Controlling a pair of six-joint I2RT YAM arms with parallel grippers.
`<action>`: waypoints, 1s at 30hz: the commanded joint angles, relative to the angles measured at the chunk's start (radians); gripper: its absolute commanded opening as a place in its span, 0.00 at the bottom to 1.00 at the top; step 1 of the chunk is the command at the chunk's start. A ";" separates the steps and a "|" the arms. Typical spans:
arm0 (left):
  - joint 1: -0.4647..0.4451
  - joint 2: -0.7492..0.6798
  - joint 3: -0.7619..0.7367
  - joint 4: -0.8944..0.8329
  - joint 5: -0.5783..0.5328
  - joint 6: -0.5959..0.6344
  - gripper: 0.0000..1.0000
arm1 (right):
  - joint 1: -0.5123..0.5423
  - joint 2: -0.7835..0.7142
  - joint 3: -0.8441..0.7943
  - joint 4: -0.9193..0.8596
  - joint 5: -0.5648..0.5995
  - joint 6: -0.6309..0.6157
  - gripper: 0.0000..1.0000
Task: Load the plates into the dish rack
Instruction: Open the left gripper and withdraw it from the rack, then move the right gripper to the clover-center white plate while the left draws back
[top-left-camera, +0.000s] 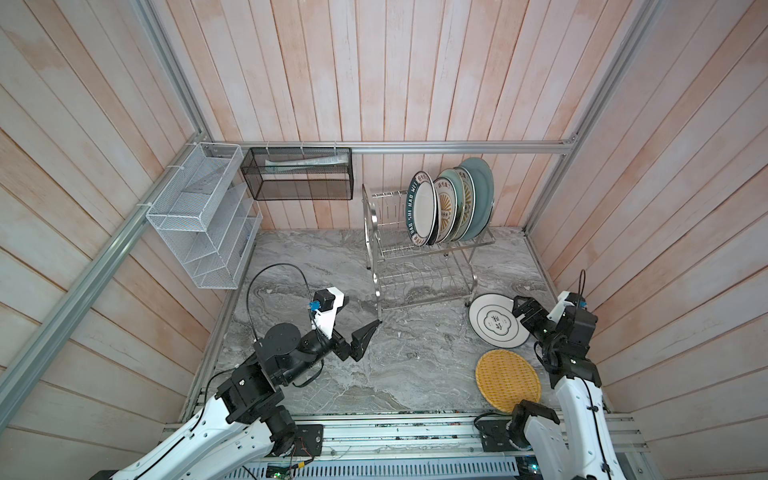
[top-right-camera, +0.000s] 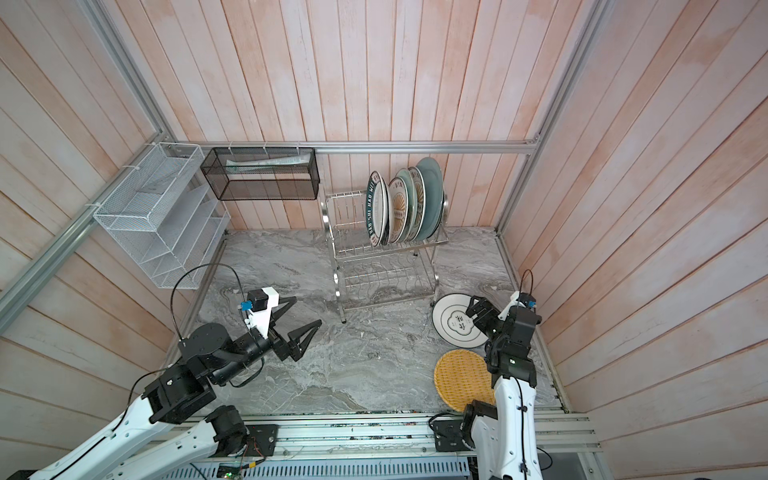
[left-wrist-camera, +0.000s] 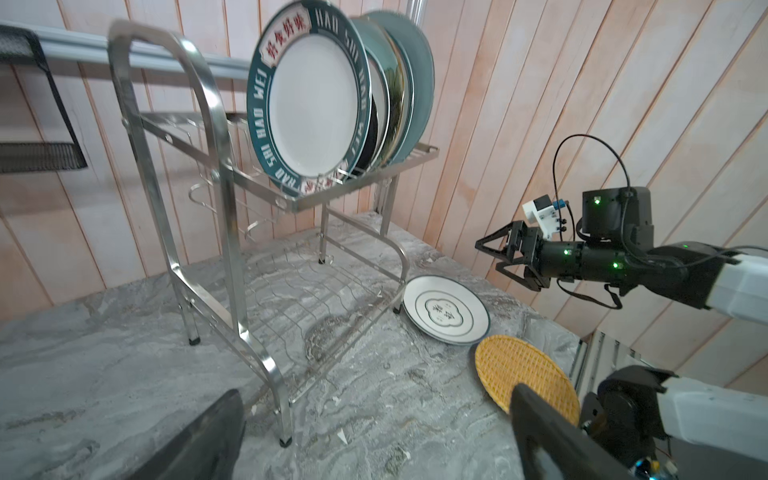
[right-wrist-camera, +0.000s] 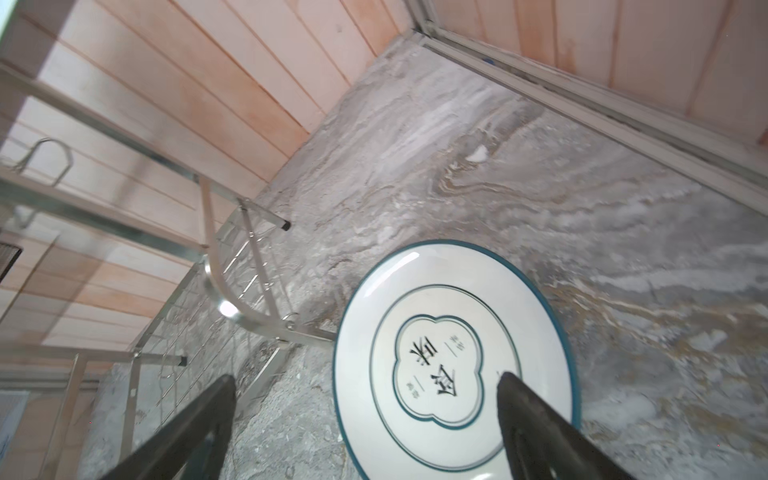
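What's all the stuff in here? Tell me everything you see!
table: one, grey marble, underneath everything.
dish rack: one, shiny steel, back of the table.
racked plates: at least five, white with lettered dark rim, sunburst, green, grey-blue; upright on the dish rack's top tier.
white lettered plate: one, white with dark rim, flat on the table beside the rack's foot.
yellow woven plate: one, yellow, flat near the table's front.
white mesh organiser: one, white, left wall.
black mesh basket: one, black, back rail.
left hand: one, black, open, empty, above the table.
right hand: one, black, open, empty, over the white lettered plate.
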 joint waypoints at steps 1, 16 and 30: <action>0.003 -0.014 -0.030 -0.007 0.096 -0.066 1.00 | -0.080 0.004 -0.067 0.087 -0.050 0.057 0.98; 0.004 -0.053 -0.090 0.033 0.299 -0.125 1.00 | -0.317 0.219 -0.191 0.333 -0.306 0.089 0.95; 0.005 -0.073 -0.095 0.034 0.297 -0.129 1.00 | -0.332 0.473 -0.199 0.489 -0.457 0.100 0.94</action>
